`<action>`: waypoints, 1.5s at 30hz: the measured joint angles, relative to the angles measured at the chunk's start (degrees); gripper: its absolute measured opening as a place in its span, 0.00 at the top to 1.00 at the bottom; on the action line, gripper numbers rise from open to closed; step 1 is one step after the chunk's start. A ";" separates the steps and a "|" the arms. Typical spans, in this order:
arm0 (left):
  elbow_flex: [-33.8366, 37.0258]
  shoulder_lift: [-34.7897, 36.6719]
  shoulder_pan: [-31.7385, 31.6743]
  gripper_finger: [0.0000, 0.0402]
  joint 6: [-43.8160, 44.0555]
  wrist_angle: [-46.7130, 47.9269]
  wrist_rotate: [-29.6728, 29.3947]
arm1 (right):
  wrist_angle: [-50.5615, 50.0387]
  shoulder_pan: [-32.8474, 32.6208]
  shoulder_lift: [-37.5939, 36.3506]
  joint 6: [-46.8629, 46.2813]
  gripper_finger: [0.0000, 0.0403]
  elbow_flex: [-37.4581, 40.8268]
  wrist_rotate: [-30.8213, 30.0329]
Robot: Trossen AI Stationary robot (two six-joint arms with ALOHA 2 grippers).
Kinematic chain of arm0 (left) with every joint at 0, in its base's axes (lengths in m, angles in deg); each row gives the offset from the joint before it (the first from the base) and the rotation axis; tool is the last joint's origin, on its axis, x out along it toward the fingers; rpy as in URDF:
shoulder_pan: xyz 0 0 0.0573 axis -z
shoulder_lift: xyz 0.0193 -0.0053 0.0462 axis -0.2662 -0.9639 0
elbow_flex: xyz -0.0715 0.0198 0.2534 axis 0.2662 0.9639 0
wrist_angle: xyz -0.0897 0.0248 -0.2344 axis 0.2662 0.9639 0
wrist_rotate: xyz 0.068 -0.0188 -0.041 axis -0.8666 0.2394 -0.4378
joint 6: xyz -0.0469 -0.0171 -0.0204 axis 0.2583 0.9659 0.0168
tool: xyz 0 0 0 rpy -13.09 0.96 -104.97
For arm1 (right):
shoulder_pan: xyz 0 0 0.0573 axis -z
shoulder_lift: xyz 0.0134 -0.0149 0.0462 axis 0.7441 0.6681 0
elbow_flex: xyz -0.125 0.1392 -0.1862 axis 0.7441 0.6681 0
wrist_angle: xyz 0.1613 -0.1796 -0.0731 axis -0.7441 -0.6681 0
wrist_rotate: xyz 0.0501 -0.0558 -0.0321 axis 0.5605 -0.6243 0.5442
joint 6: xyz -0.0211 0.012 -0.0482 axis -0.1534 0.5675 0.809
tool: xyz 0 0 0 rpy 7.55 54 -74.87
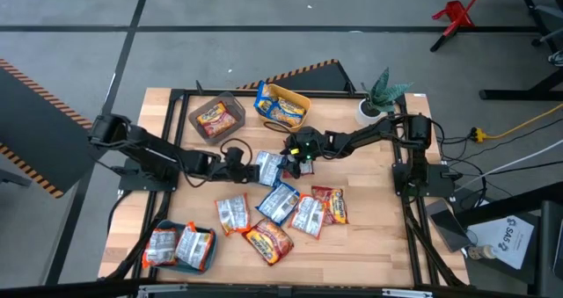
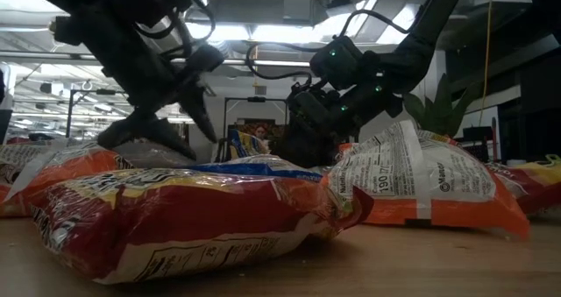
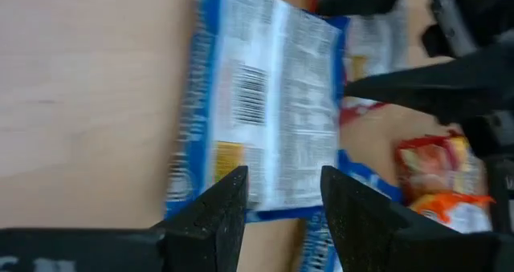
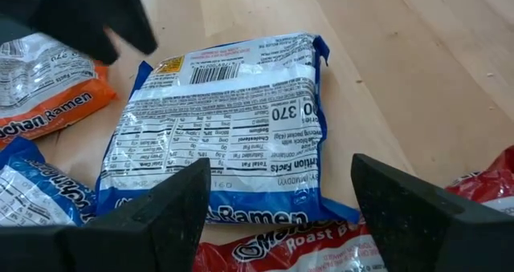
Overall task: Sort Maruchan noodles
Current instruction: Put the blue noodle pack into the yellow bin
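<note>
A blue-edged Maruchan noodles packet [image 1: 268, 168] lies flat on the table, printed back up [image 4: 225, 127]. My left gripper [image 1: 249, 168] hovers open at its left long edge [image 3: 265, 212], fingers a little apart above the packet's corner. From the right, my right gripper [image 1: 297, 155] stands wide open, its fingers [image 4: 181, 208] on either side of the packet's near long edge. Neither gripper touches the packet, as far as I can see. Several more packets [image 1: 281, 214], orange-red, blue and silver-white, lie toward the near edge.
A grey bin [image 1: 215, 116] holds an orange packet, and a yellow bin [image 1: 283, 105] holds two blue-yellow ones, both at the back. A teal bin [image 1: 180, 245] at the near left holds two silver-white packets. A potted plant [image 1: 378, 100] stands at the far right.
</note>
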 joint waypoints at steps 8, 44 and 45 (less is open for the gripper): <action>-0.05 -4.41 1.57 0.62 1.22 -1.52 1.82 | 0.00 -0.04 0.02 0.00 0.28 0.00 -0.16; -0.14 -11.81 2.89 0.62 7.11 -4.07 1.06 | -7.43 -1.00 3.08 -2.24 0.28 -7.97 3.76; -0.12 -11.81 2.89 0.62 7.11 -4.19 0.99 | -6.57 -0.96 3.11 -3.46 0.28 -7.93 4.57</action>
